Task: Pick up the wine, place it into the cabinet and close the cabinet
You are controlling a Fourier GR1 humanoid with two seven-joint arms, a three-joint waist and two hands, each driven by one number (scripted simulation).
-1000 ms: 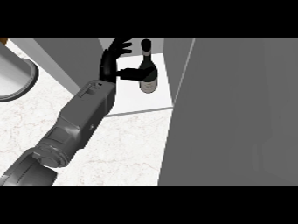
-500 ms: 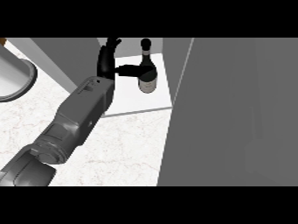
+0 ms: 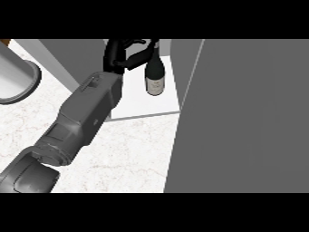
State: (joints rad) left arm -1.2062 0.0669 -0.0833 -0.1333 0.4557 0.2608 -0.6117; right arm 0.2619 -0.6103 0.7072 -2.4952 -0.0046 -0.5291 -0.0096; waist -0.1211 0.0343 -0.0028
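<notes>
- A dark wine bottle (image 3: 155, 77) is seen standing inside the open cabinet, on its pale floor panel (image 3: 143, 106). Viewed steeply from above, its long axis runs up and down the picture, the neck toward the top edge and the broad base with a pale label toward the bottom.
- A black hand (image 3: 120, 53) on a grey forearm (image 3: 83, 118) is reached into the cabinet just left of the bottle. Its fingers are curled, with the thumb stretched toward the bottle's neck; whether the neck is actually gripped or only touched cannot be told. Only this one arm is shown, entering from the lower left.
- The bottle is flanked closely: a grey inner cabinet wall (image 3: 70, 56) lies to the left, and a large flat grey cabinet door (image 3: 250, 118) fills the right side, its pale edge running just beside the bottle.
- The floor panel's front edge ends just below the bottle's base, where a white marbled counter (image 3: 130, 154) begins, with open room below.
- A smooth white cylindrical object with a grey rim (image 3: 6, 79) is seen at the left edge, well apart from the bottle.
</notes>
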